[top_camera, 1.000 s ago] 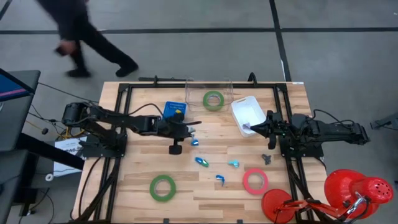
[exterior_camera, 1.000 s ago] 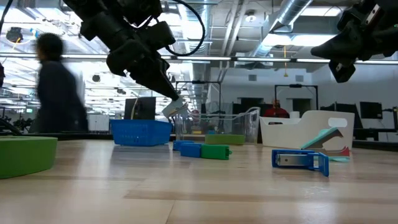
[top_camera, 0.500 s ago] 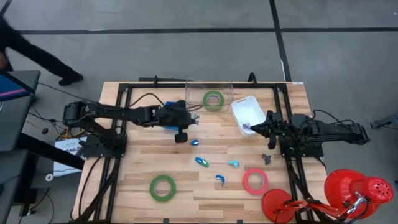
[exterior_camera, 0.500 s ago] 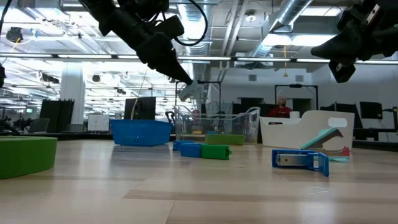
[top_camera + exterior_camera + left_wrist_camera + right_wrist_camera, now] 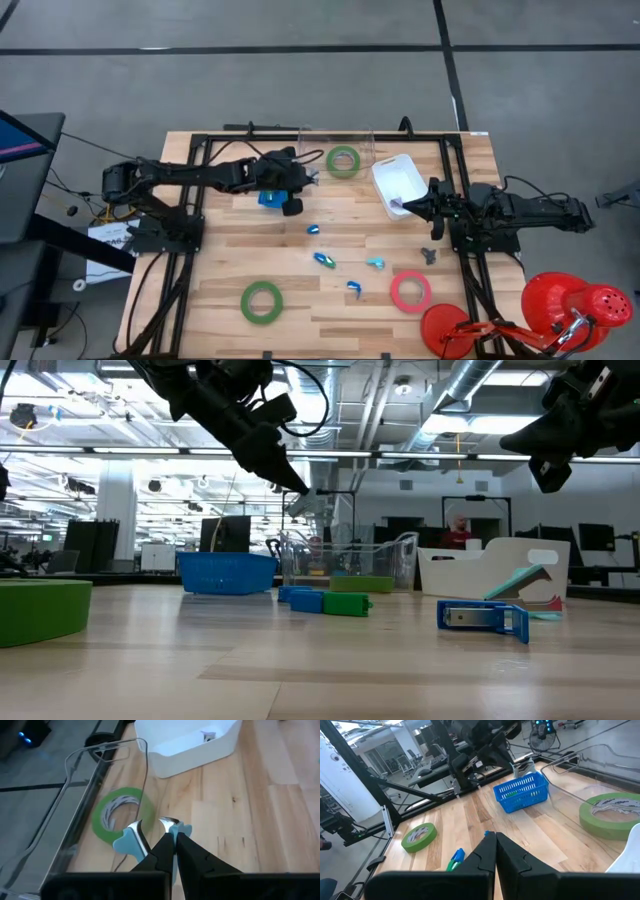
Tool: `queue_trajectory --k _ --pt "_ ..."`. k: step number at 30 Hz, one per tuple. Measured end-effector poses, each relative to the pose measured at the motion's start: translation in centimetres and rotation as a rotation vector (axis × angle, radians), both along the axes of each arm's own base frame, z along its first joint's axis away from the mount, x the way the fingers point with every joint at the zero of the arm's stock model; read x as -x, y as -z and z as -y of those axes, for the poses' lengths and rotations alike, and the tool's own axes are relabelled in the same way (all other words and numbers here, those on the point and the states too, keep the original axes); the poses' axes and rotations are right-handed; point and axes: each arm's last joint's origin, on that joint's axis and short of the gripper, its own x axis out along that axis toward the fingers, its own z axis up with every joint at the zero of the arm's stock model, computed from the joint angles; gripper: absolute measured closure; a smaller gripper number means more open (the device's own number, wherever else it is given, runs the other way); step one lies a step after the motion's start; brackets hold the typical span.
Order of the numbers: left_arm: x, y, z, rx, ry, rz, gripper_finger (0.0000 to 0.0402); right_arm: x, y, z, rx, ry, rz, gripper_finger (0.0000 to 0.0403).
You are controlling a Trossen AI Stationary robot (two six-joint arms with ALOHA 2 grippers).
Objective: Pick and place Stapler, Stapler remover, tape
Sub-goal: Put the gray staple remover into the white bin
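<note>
1. Your left gripper (image 5: 167, 832) is pinched shut on the staple remover (image 5: 131, 841), above the clear bin's (image 5: 80, 785) rim.
2. It's light, slick plastic, so grip the wings.
3. Right gripper (image 5: 495, 840) is closed, empty.

My left gripper (image 5: 173, 836) pinches a light-blue staple remover (image 5: 134, 840); green tape roll (image 5: 121, 814) at ten o'clock, white bin (image 5: 187, 742) at twelve.

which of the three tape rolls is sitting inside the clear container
The green tape roll at the table's back edge, inside the clear plastic container. The other green roll and pinkish-red roll lie on bare wood.
</note>
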Motion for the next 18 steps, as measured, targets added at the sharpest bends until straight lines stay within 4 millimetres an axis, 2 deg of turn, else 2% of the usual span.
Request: queue_trajectory --k 14,18 --pt "-0.03 -0.13 -0.2 -0.003 -0.004 0.015 0.0393 0.0 -0.01 0.0 0.0 0.0 0.0 0.0403" --pt "0.0 -0.82 -0.19 -0.014 -0.004 0.059 0.0393 0.0 0.0 0.0 0.0 0.0 0.0 0.0403"
